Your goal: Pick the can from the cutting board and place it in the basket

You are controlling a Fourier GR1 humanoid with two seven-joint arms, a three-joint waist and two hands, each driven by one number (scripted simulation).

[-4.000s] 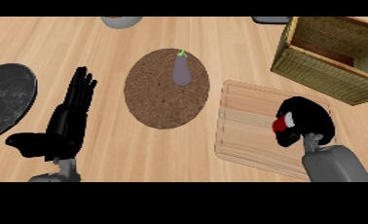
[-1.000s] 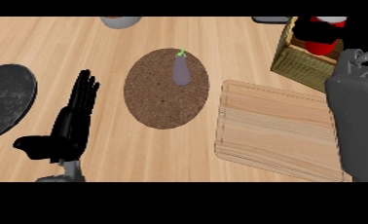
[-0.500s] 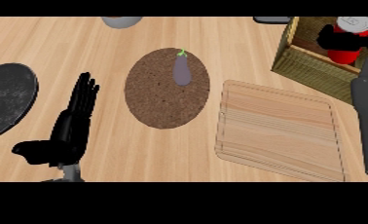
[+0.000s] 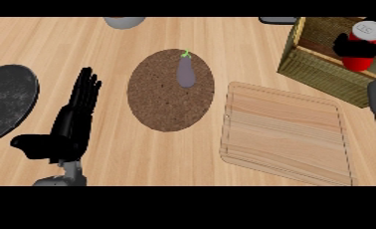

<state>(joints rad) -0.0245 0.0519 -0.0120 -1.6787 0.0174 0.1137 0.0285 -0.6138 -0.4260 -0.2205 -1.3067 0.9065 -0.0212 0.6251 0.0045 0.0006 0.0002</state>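
Left robot hand (image 4: 70, 123), open and flat on the desk (image 4: 110, 73) left of the cutting board (image 4: 286, 131), unmoved; can (image 4: 360, 49), red with grey top, upright, now lower over the basket (image 4: 316, 63) beyond the board, gripped by the right robot hand (image 4: 346, 45).

Light wooden counter (image 4: 110, 49), bearing a round brown cork mat (image 4: 170, 98) at centre, a pale cutting board (image 4: 286, 131) just right of it, a woven basket (image 4: 323, 71) at upper right, a dark plate (image 4: 13, 96) at left edge, a grey bowl (image 4: 123, 21) at top.
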